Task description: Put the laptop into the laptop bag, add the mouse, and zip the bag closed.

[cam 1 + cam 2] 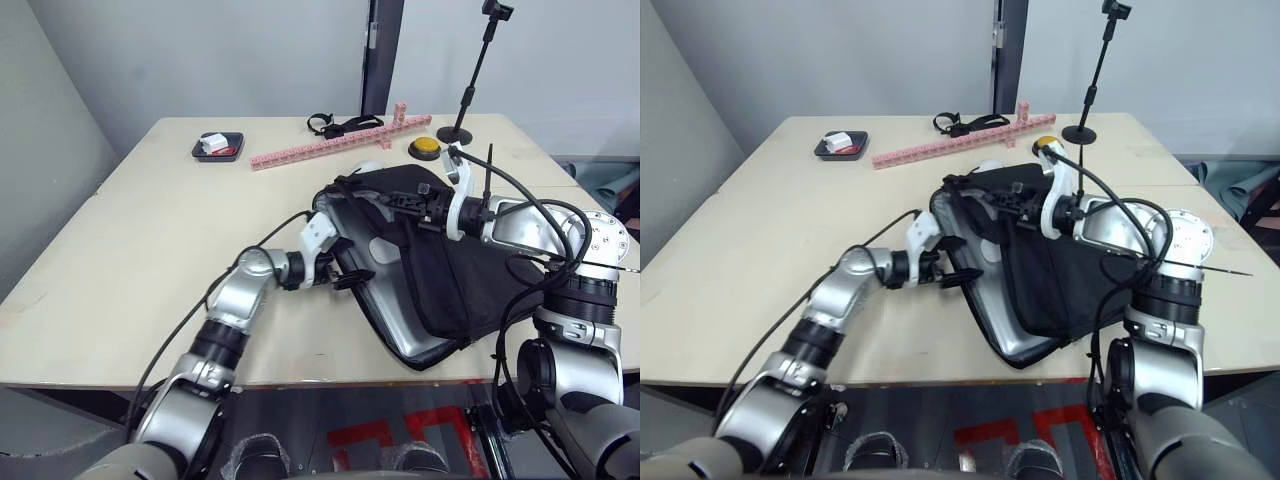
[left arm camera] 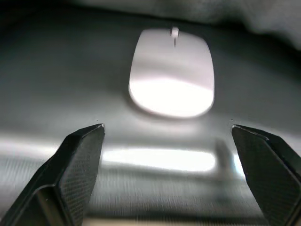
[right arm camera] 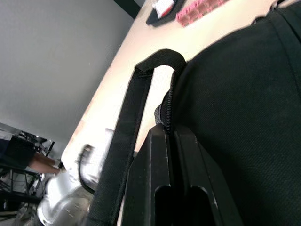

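- Two fingers of my left gripper (image 2: 167, 141) spread wide, empty; mouse (image 2: 171, 73) lies straight ahead in the laptop (image 2: 70, 94) bag, frame upper centre.
- Right gripper (image 3: 171, 136) pinched shut on laptop bag (image 3: 244, 94) edge, beside its handle.

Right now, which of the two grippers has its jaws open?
The left gripper: its jaws stand wide apart before the mouse. The right gripper is pinched shut at the laptop bag edge.

Head views overlook the table (image 1: 130, 230); wrist cameras sit close.
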`<action>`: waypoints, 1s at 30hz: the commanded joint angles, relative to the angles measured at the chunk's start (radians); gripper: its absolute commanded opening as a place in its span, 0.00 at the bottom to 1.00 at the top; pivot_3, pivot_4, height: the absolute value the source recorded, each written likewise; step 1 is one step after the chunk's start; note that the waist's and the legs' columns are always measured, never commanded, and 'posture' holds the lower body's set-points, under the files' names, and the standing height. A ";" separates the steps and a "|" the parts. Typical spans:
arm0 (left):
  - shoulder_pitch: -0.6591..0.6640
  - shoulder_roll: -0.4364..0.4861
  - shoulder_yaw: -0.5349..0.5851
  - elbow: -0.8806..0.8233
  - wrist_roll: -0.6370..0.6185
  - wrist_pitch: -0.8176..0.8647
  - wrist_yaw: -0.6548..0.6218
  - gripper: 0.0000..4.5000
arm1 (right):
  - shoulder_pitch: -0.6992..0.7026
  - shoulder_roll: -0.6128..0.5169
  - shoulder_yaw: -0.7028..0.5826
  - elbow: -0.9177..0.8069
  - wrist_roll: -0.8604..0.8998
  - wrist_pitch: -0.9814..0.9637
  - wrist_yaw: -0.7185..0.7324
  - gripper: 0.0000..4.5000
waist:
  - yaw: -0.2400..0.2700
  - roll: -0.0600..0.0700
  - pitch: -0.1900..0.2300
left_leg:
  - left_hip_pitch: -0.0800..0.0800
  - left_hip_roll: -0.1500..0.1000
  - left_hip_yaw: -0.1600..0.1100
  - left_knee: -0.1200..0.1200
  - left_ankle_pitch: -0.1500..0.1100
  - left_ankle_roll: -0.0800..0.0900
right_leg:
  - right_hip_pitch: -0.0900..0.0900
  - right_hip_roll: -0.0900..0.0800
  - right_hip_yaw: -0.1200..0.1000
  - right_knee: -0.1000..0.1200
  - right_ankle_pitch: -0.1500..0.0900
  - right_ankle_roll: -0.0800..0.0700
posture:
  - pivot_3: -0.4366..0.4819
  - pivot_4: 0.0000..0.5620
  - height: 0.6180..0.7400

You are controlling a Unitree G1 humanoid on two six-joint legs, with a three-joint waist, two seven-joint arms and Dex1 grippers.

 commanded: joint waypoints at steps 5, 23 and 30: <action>0.163 0.259 0.160 -0.300 -0.147 0.194 -0.049 0.99 | 0.025 -0.130 0.215 -0.176 -0.191 -0.078 0.356 0.00 | 0.002 0.000 0.000 | -0.001 0.000 0.000 -0.002 0.000 0.000 | -0.001 0.000 -0.001 -0.004 0.005 0.011 | 0.48 0.27 1.00; 0.439 0.593 0.456 -0.454 -0.297 0.274 -0.074 0.99 | 0.088 -0.349 0.743 -0.215 -0.941 -0.750 1.168 0.00 | -0.006 0.000 0.000 | 0.001 0.001 -0.001 0.000 -0.001 0.003 | 0.000 0.000 -0.001 0.001 0.000 0.021 | 0.48 0.27 1.00; 0.439 0.633 0.483 -0.428 -0.308 0.260 -0.080 0.99 | 0.072 -0.303 0.749 -0.142 -1.049 -0.826 1.232 0.00 | -0.008 0.000 0.000 | 0.002 0.001 -0.002 0.007 -0.002 0.006 | 0.000 0.000 0.000 0.008 -0.001 0.019 | 0.48 0.27 1.00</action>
